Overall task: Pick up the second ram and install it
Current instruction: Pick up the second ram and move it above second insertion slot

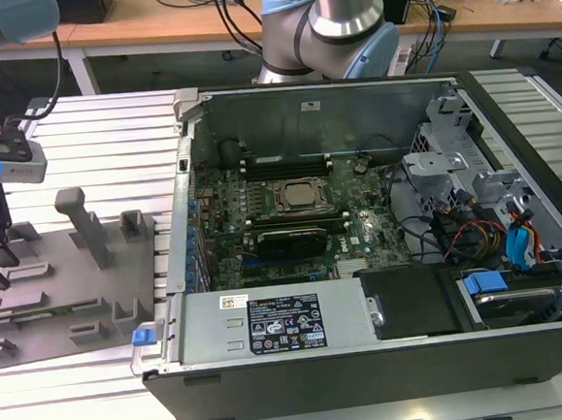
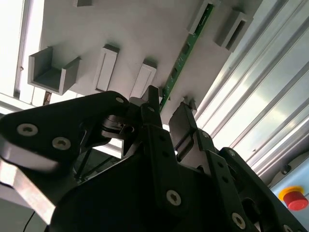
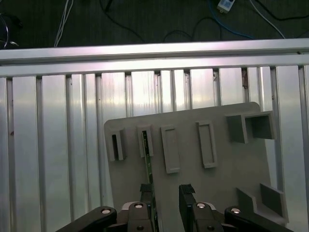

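Currently end effector (image 3: pixel 166 187) partly open; second ram (image 3: pixel 149 166) on edge just beside it

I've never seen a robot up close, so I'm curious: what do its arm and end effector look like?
The arm is a silver-grey tube with rounded light-blue joint caps. The end effector is black: two slim fingers on hinged link bars dotted with silver screw heads. A pale grey box with a small blue light rides beside it.
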### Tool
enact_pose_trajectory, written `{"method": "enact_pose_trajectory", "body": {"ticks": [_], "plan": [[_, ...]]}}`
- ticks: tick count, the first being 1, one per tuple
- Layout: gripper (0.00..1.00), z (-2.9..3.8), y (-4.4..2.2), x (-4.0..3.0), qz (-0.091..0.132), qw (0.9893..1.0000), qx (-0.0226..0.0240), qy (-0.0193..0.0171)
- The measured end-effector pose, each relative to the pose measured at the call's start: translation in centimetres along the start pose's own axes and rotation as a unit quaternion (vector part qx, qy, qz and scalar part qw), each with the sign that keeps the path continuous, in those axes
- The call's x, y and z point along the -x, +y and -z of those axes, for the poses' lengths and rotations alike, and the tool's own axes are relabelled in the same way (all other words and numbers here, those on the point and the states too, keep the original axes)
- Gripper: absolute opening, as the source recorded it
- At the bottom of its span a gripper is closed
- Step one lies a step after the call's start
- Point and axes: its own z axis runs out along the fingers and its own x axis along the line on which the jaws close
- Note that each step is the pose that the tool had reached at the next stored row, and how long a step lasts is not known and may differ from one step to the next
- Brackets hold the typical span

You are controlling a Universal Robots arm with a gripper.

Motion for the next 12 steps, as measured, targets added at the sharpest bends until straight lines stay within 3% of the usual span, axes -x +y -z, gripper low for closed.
{"method": "enact_pose_trajectory", "body": {"ticks": [12], "plan": [[0.36, -1.00, -0.04, 0.00, 0.000, 1.0000, 0.0000, 0.0000]]}}
